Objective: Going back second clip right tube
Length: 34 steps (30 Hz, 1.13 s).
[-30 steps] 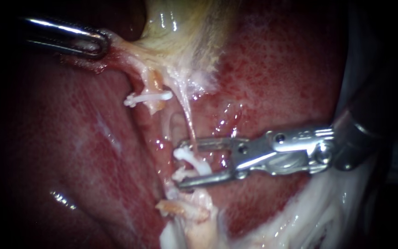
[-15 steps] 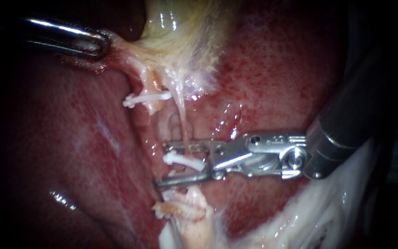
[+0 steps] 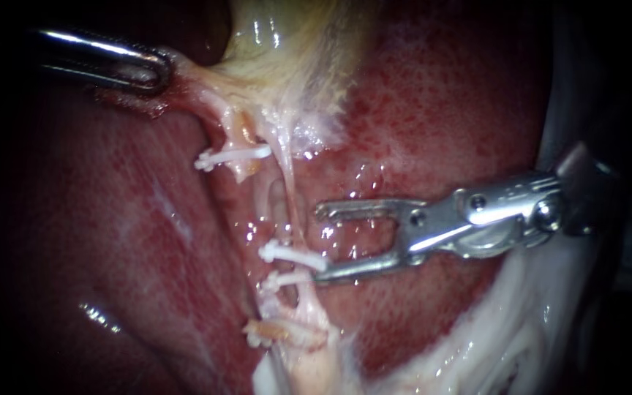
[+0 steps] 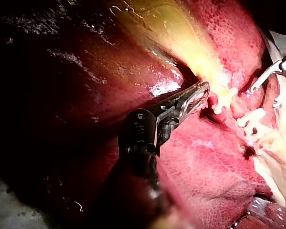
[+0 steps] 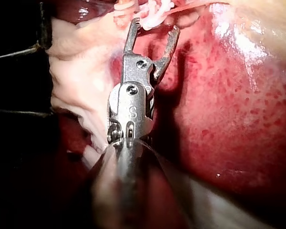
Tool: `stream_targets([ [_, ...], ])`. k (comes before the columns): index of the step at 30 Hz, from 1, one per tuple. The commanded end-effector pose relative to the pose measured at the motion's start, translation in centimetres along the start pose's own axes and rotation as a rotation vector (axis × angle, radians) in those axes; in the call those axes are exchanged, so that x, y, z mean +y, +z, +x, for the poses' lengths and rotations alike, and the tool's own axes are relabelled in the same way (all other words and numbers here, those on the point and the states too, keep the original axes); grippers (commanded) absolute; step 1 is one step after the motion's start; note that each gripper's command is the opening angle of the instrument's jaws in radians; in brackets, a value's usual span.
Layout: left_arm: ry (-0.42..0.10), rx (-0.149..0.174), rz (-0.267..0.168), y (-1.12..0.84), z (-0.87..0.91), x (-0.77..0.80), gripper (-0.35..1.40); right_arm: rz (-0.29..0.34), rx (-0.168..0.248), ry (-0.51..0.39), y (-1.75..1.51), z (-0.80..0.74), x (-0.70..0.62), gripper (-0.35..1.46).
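**The right instrument (image 3: 320, 243) is sitting open by the clips (image 3: 290, 254)**

Its jaws are standing spread apart, holding nothing. Two white clips are sitting on the right tube (image 3: 292, 197), just beside the lower jaw. The left instrument (image 3: 156, 71) is pinching the edge of the gallbladder (image 3: 287, 66).

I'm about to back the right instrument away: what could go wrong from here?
The right instrument is open, its lower tip right by the two clips on the tube; pulling back askew may snag one. The left instrument holds the tissue taut, so a tug could strain that thin tube.
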Motion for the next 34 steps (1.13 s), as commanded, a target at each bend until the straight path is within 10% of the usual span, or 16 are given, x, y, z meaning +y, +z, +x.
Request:
stream_targets([
  [1,0.0,0.0,-0.001,0.0,0.0,0.0,-0.35,-0.003,-0.014,-0.011,-0.05,0.03,-0.01,0.5],
  [10,0.002,0.001,0.002,0.05,-0.03,-0.01,-0.35,-0.022,-0.024,-0.031,-0.26,0.14,-0.04,0.5],
  [22,0.022,-0.031,-0.019,0.59,-0.42,-0.17,-0.35,-0.027,-0.024,-0.039,-0.43,0.18,-0.01,0.5],
  [34,0.023,-0.032,-0.022,0.58,-0.42,-0.18,-0.35,-0.027,-0.024,-0.039,-0.43,0.17,-0.01,0.5],
])
